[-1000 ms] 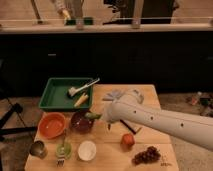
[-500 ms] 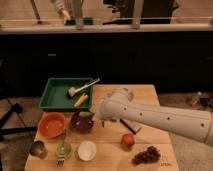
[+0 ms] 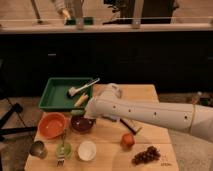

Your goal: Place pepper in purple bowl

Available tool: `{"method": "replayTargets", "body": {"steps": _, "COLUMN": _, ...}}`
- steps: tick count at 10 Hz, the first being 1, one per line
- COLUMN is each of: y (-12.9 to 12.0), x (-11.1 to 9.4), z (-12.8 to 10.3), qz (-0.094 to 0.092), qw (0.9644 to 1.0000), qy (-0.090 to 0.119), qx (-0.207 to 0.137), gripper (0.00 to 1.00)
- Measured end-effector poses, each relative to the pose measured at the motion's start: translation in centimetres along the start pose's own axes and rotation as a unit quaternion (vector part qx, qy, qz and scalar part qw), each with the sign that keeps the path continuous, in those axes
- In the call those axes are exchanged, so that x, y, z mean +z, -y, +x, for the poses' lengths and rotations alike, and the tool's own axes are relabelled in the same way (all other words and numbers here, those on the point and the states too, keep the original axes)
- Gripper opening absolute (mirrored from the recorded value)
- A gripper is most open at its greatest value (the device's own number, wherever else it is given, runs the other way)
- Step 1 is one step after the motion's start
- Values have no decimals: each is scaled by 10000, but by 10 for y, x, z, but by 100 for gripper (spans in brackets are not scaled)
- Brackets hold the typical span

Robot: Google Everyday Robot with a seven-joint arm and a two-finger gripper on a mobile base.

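Observation:
The purple bowl (image 3: 81, 124) sits on the wooden table left of centre, between the orange bowl and my arm. My white arm reaches in from the right, and its end hangs over the bowl's far right rim. The gripper (image 3: 88, 114) is at that end, mostly hidden by the wrist. A small slim piece of green, which looks like the pepper (image 3: 75, 112), shows at the gripper just above the bowl's far rim. Most of it is hidden.
A green tray (image 3: 50, 98) with a white-handled brush (image 3: 81, 89) and a yellow item stands behind the bowl. An orange bowl (image 3: 51, 125), metal cup (image 3: 37, 148), green item (image 3: 63, 148) and small white bowl (image 3: 87, 150) lie left and front. A red-orange fruit (image 3: 128, 140) and grapes (image 3: 147, 155) lie front right.
My arm's end has moved left and lower, from beside the purple bowl to over its rim. The green piece at the gripper moved left with it.

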State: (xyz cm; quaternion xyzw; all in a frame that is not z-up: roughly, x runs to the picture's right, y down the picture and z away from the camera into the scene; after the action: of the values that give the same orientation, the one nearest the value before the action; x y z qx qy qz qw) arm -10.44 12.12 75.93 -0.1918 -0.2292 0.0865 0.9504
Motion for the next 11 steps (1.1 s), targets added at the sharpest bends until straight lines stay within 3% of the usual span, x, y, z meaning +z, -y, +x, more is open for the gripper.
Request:
{"method": "replayTargets", "body": {"steps": 3, "y": 3, "x": 7, "z": -9, "qz": -66, "qw": 9999, "qy": 25, "qx": -118, "gripper": 0}}
{"method": "replayTargets", "body": {"steps": 8, "y": 4, "x": 26, "z": -10, "qz": -576, "qw": 9975, "qy": -343, "qx": -229, "gripper": 0}}
{"method": "replayTargets", "body": {"steps": 11, "y": 6, "x": 30, "z": -4, "qz": -707, "qw": 9961, "qy": -484, "qx": -190, "gripper": 0}}
